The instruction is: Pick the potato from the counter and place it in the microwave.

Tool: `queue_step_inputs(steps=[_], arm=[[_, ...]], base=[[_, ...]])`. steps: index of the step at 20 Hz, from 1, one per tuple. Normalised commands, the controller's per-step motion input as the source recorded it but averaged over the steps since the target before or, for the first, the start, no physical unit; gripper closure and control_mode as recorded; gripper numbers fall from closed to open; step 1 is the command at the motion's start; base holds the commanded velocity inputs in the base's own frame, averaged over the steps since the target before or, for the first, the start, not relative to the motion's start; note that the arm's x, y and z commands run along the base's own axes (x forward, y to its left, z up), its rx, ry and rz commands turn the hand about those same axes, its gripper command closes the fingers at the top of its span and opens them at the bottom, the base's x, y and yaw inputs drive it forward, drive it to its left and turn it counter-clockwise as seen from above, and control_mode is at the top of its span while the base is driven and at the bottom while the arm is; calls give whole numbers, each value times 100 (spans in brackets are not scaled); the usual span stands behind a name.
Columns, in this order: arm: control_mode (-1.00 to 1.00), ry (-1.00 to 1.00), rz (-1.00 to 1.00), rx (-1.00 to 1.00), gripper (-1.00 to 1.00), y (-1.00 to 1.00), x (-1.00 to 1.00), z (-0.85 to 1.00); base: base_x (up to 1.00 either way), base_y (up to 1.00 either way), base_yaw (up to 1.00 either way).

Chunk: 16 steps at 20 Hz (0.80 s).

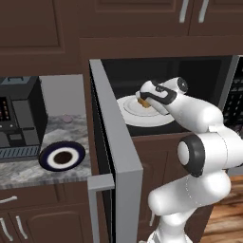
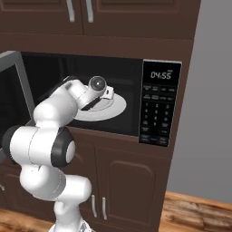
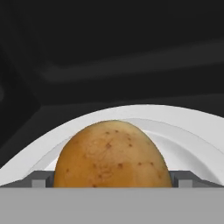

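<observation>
potato (image 3: 112, 155) sits clamped between the two fingertips of the end effector (image 1: 144, 101), inside the microwave (image 2: 113, 72) and just above its white plate (image 1: 156, 118). by my reading the step in hand is the release: lower until the potato touches the plate near its middle, then part the fingers gently so it doesn't roll, and back straight out. left of the microwave, its open grey door (image 1: 114, 142) stands close beside the arm; beyond it the bench (image 1: 28, 171) carries a dark plate (image 1: 62, 156) and coffee machine (image 1: 19, 118).
</observation>
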Motion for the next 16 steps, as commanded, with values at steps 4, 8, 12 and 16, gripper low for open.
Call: queue_step_inputs(steps=[4, 8, 12, 16], arm=[[-100, -1, 0, 0, -100, 5, 0, -21], [-100, -14, 0, -2, -100, 0, -3, -49], [-100, -17, -2, -10, -100, 0, -31, -77], [-100, -7, -2, -16, -100, 0, -39, -73]], base=[[0, 0, 0], [0, 0, 0], [0, 0, 0], [0, 0, 0]])
